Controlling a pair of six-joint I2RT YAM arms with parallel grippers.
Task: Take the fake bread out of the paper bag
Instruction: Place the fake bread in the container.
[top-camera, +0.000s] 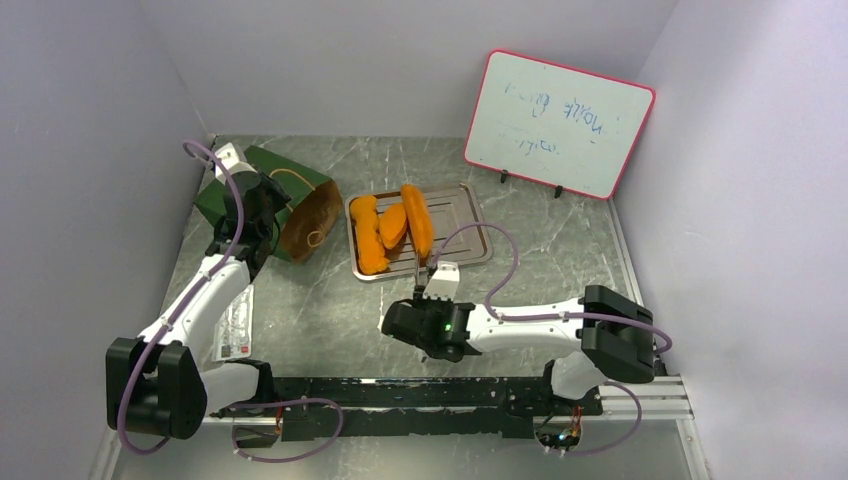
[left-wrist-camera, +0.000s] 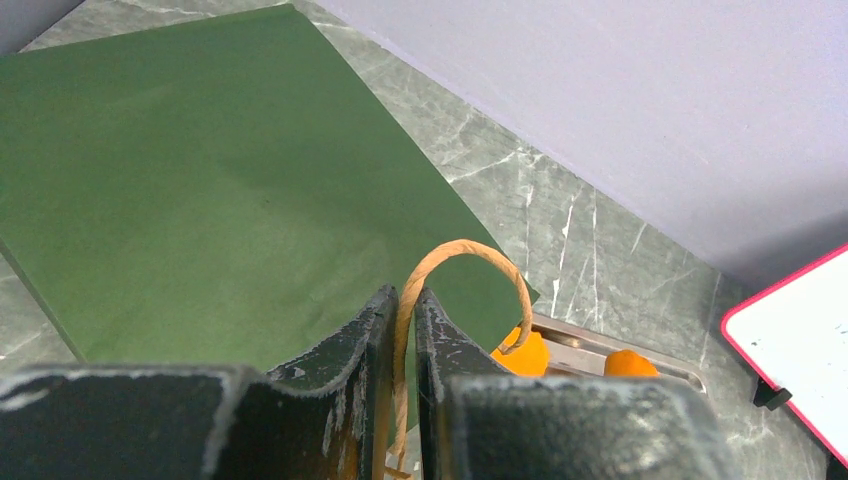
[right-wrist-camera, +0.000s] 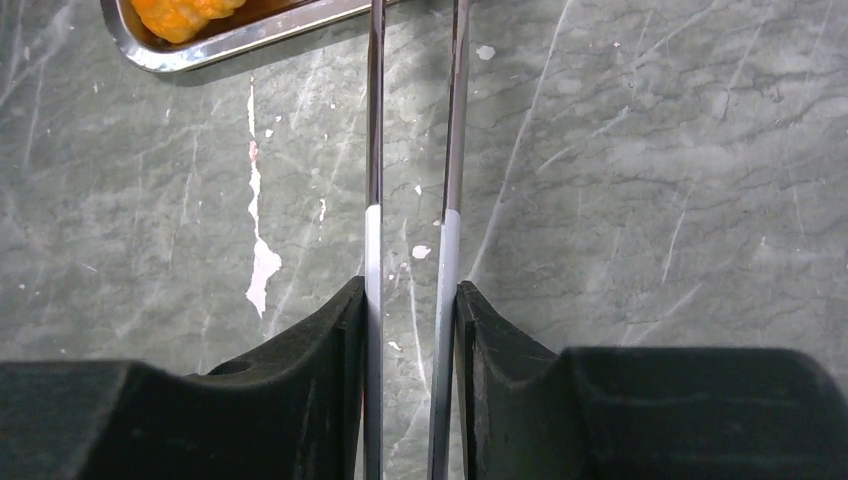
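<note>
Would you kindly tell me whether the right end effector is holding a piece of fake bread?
No, the right end effector grips only the metal tongs, while the fake bread lies in the tray.

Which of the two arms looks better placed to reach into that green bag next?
Probably the right. The right gripper holds the tongs, near the tray and the open mouth of the paper bag. The left gripper is shut on the cord handle, busy steadying the bag.
</note>
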